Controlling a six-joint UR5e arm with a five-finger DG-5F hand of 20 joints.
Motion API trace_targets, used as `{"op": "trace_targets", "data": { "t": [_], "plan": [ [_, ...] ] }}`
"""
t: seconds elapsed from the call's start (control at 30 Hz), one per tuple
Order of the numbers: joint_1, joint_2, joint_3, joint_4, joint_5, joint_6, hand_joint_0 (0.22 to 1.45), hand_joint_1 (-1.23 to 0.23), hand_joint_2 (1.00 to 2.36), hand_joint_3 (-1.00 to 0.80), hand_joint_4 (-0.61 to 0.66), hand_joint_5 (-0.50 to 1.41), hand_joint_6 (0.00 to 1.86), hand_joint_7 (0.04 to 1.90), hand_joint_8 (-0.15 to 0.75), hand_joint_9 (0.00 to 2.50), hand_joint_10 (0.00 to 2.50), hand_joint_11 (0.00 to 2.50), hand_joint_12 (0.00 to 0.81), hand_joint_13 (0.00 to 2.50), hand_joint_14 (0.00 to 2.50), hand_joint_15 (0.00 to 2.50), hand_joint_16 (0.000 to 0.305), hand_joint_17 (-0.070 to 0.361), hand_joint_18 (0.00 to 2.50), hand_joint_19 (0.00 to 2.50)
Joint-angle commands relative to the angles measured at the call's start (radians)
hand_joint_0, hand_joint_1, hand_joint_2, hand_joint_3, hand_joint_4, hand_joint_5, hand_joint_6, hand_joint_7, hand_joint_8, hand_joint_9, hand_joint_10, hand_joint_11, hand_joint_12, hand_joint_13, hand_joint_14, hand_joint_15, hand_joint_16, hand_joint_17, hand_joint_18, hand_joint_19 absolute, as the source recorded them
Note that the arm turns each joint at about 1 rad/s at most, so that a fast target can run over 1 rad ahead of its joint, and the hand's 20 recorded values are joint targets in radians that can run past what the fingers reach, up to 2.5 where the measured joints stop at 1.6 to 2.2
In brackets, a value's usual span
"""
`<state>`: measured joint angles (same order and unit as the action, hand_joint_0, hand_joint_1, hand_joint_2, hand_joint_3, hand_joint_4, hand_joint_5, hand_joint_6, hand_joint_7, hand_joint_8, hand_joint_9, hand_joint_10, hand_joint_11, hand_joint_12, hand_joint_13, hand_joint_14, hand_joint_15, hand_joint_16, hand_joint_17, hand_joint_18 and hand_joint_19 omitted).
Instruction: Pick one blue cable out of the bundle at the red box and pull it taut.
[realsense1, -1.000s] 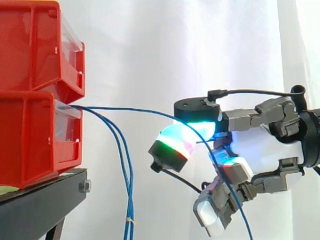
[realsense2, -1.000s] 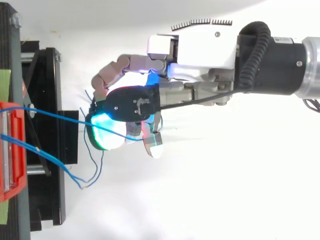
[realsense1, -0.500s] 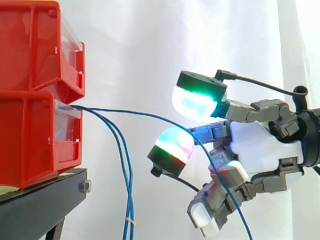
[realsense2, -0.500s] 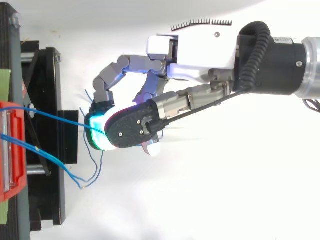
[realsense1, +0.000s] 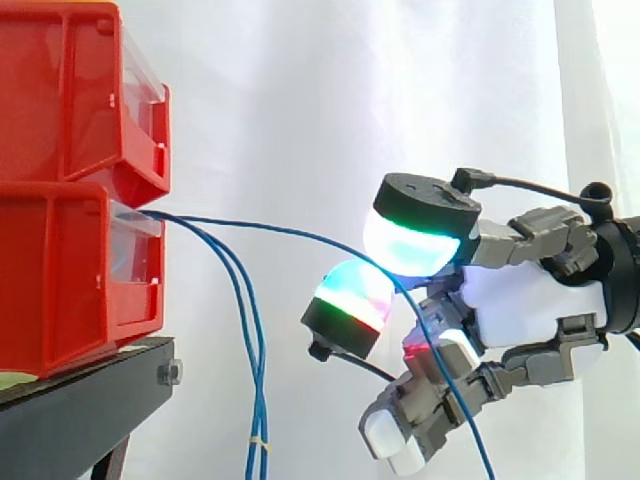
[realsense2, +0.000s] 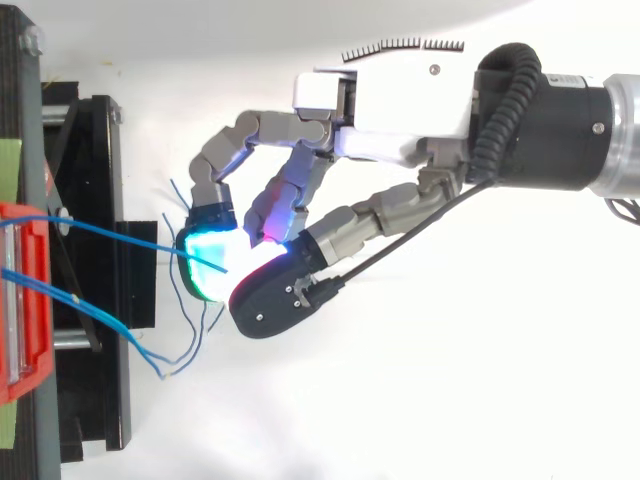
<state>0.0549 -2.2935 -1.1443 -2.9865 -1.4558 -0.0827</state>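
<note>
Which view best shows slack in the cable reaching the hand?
Side view: the cable arcs from the red box to the hand and drops below it, so sag shows. The top view shows a near-straight line from box to hand.

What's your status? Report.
Hand open, thumb apart from fingers. Blue cable slack from red box, passing between them, unpinched. Other blue cables hang clear.
</note>
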Motion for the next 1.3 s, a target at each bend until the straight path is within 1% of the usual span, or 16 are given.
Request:
{"op": "trace_targets", "data": {
  "t": [0.0, 0.23, 0.33, 0.37, 0.43, 0.5, 0.6, 0.77, 0.83, 0.87, 0.9, 0.97, 1.03, 1.07, 1.13, 1.27],
  "plan": [
    [0.0, 0.0, 0.0, 0.001, 0.0, 0.0, 0.58, -0.78, 1.01, -0.38, -0.05, -0.12, 0.91, 1.0, 0.335, 1.18, 0.01, 0.91, 0.365, 0.81, 0.01, 0.41, 0.051, 0.116, 0.6, 0.4],
    [0.0, 0.0, 0.0, 0.0, 0.0, 0.0, 0.6, -0.8, 1.01, -0.29, -0.06, -0.11, 0.92, 0.99, 0.34, 1.16, 0.01, 0.9, 0.365, 0.81, 0.01, 0.4, 0.051, 0.114, 0.6, 0.38],
    [0.0, 0.0, 0.0, 0.0, 0.0, 0.0, 0.61, -0.83, 1.02, -0.2, -0.06, -0.11, 0.93, 1.0, 0.343, 1.16, 0.01, 0.92, 0.366, 0.81, 0.02, 0.4, 0.051, 0.115, 0.62, 0.37],
    [0.0, 0.0, 0.0, 0.0, 0.0, 0.001, 0.61, -0.84, 1.02, -0.14, -0.06, -0.1, 0.93, 1.0, 0.345, 1.18, 0.01, 0.91, 0.37, 0.82, 0.02, 0.4, 0.052, 0.118, 0.64, 0.36],
    [0.0, 0.0, 0.0, 0.0, 0.0, 0.001, 0.62, -0.87, 1.02, -0.1, -0.07, -0.09, 0.93, 1.0, 0.357, 1.22, 0.01, 0.92, 0.385, 0.85, 0.01, 0.4, 0.056, 0.125, 0.67, 0.35],
    [0.0, 0.0, 0.0, 0.0, 0.0, 0.001, 0.61, -0.88, 1.01, -0.03, -0.12, -0.08, 0.93, 1.02, 0.365, 1.28, 0.01, 0.91, 0.403, 0.9, 0.01, 0.41, 0.059, 0.132, 0.71, 0.33],
    [0.0, 0.0, 0.0, 0.0, 0.0, 0.0, 0.62, -0.91, 1.01, 0.03, -0.16, -0.08, 0.93, 1.04, 0.358, 1.33, 0.01, 0.9, 0.404, 0.92, 0.01, 0.41, 0.06, 0.135, 0.74, 0.33],
    [0.0, 0.0, 0.0, -0.002, 0.003, 0.004, 0.65, -0.94, 1.0, 0.11, -0.25, -0.06, 0.92, 1.14, 0.343, 1.37, 0.01, 0.91, 0.409, 0.95, 0.01, 0.42, 0.061, 0.137, 0.76, 0.32],
    [0.002, 0.0, 0.0, -0.002, 0.005, 0.004, 0.63, -0.94, 1.1, 0.1, -0.27, -0.05, 0.91, 1.18, 0.335, 1.39, 0.01, 0.89, 0.408, 0.98, 0.01, 0.44, 0.061, 0.137, 0.77, 0.32],
    [0.002, 0.0, -0.002, -0.002, 0.005, 0.004, 0.61, -0.95, 1.2, 0.08, -0.29, -0.05, 0.91, 1.18, 0.341, 1.41, 0.01, 0.88, 0.408, 0.98, 0.01, 0.44, 0.061, 0.137, 0.78, 0.33],
    [0.002, -0.001, 0.0, -0.002, 0.005, 0.004, 0.6, -0.94, 1.25, 0.07, -0.3, -0.05, 0.91, 1.18, 0.341, 1.42, 0.01, 0.88, 0.411, 0.99, 0.01, 0.44, 0.061, 0.138, 0.78, 0.32],
    [0.003, 0.0, -0.002, -0.012, 0.002, 0.006, 0.55, -0.93, 1.44, 0.03, -0.31, -0.04, 0.9, 1.19, 0.342, 1.44, 0.01, 0.86, 0.421, 1.02, 0.01, 0.43, 0.062, 0.14, 0.8, 0.33],
    [0.003, 0.0, 0.0, -0.028, 0.002, 0.003, 0.53, -0.92, 1.51, 0.02, -0.32, -0.04, 0.9, 1.2, 0.342, 1.46, 0.01, 0.86, 0.42, 1.02, 0.01, 0.44, 0.062, 0.14, 0.8, 0.33],
    [0.002, 0.0, -0.002, -0.032, 0.002, 0.001, 0.51, -0.91, 1.6, 0.0, -0.33, -0.03, 0.89, 1.21, 0.345, 1.47, 0.01, 0.85, 0.423, 1.03, 0.01, 0.44, 0.063, 0.142, 0.81, 0.32],
    [0.003, 0.0, 0.0, -0.039, 0.003, 0.006, 0.49, -0.88, 1.69, -0.01, -0.34, -0.03, 0.89, 1.22, 0.344, 1.48, 0.01, 0.83, 0.426, 1.05, 0.01, 0.45, 0.063, 0.142, 0.81, 0.33],
    [0.002, -0.001, 0.0, -0.04, 0.006, -0.003, 0.46, -0.85, 1.84, -0.04, -0.34, -0.02, 0.88, 1.21, 0.345, 1.5, 0.01, 0.82, 0.431, 1.06, 0.01, 0.45, 0.064, 0.143, 0.82, 0.33]
  ]
}}
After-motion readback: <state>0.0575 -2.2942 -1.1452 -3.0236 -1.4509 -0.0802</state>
